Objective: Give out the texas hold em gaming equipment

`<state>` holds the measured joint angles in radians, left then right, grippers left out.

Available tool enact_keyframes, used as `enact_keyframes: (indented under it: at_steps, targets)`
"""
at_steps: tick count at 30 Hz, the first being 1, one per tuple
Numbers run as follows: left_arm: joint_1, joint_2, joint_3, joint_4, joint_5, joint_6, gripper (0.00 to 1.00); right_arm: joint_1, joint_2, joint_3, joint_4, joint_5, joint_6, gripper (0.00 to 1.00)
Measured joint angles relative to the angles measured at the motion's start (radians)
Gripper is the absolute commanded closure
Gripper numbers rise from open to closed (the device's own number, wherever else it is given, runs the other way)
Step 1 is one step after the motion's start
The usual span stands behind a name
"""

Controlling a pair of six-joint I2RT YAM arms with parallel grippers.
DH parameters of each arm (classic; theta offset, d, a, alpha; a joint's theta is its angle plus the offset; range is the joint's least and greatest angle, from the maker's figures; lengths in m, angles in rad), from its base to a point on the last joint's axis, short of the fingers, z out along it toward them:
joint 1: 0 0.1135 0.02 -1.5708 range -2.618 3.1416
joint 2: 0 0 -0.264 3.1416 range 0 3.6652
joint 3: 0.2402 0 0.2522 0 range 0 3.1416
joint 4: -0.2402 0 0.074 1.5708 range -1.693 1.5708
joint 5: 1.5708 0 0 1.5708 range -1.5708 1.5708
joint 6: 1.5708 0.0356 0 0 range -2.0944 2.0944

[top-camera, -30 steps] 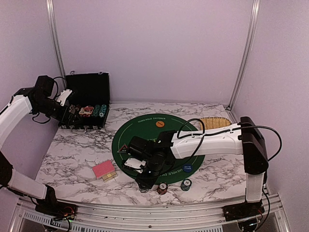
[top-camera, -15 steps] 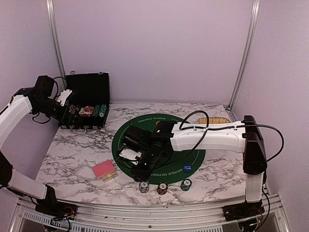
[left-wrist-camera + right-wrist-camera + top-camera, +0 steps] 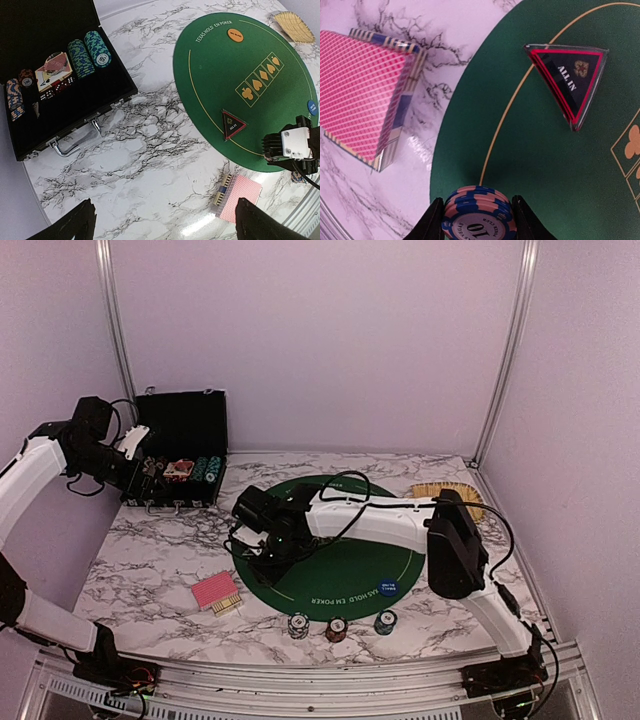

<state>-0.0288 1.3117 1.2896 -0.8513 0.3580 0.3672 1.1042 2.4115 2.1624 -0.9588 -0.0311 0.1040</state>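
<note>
Item: chip stack (image 3: 479, 207), blue-and-pink striped. Your right tool (image 3: 477, 219) clenches it on both sides, low over the green mat (image 3: 535, 165) at its edge, near the card deck (image 3: 367, 95) and black triangular button (image 3: 568, 82); likely carried for placing. Your left tool (image 3: 165, 222) hangs released above the desk (image 3: 150, 165), beside the case (image 3: 75, 115).

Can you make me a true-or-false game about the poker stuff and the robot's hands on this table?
1. The right hand grips a stack of blue-and-pink chips. True.
2. The red-backed cards lie on the green mat. False: they lie on the marble table, beside the mat.
3. The black case is open. True.
4. The left hand is holding a card. False: it is open and empty.
5. The black triangle button sits on the green mat. True.
</note>
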Motion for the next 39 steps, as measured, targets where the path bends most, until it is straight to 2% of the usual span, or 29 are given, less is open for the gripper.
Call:
enact_keyframes:
  at_steps: [7, 18, 19, 22, 27, 39]
  targets:
    - [0.000, 0.000, 0.000, 0.000, 0.001, 0.000, 0.01, -0.051, 0.095, 0.066, 0.013, 0.014, 0.008, 0.75]
    - [0.000, 0.000, 0.000, 0.000, 0.001, 0.000, 0.01, -0.064, 0.113, 0.080, 0.075, -0.013, 0.032, 0.71]
    - [0.000, 0.000, 0.000, 0.000, 0.001, 0.000, 0.01, -0.064, 0.114, 0.080, 0.077, -0.014, 0.034, 0.69]
    - [0.000, 0.000, 0.000, 0.000, 0.000, 0.000, 0.01, -0.064, 0.116, 0.080, 0.085, -0.020, 0.038, 0.51]
    - [0.000, 0.002, 0.000, 0.000, 0.000, 0.000, 0.01, -0.064, 0.116, 0.080, 0.092, -0.025, 0.044, 0.43]
    - [0.000, 0.002, 0.000, 0.000, 0.000, 0.000, 0.01, -0.064, 0.061, 0.047, 0.095, -0.018, 0.052, 0.43]
